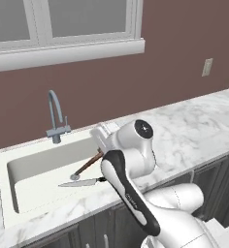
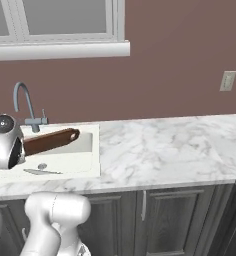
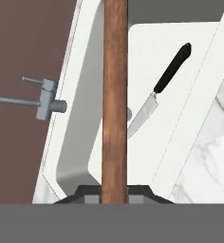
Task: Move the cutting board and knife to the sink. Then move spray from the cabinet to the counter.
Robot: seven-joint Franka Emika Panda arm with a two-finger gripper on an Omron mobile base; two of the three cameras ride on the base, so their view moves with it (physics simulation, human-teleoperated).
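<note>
My gripper (image 3: pixel 115 193) is shut on the cutting board (image 3: pixel 115 95), a reddish-brown wooden board that I see edge-on, held over the sink (image 3: pixel 199 71). From the right base view the cutting board (image 2: pixel 50 141) slants out over the sink (image 2: pixel 95 150), its handle slot at the far end. In the left base view the cutting board (image 1: pixel 89 163) tilts down into the basin. The knife (image 3: pixel 166 85), silver blade and black handle, lies flat on the sink floor; the knife (image 1: pixel 82 183) is near the front wall. The spray is out of view.
A grey faucet (image 1: pixel 56 116) stands behind the sink (image 1: pixel 39 164). White marble counter (image 1: pixel 194 131) runs off to the right, with dark lower cabinets (image 2: pixel 180 215) beneath. A wall outlet (image 2: pixel 227 80) and a window (image 1: pixel 63 24) sit above.
</note>
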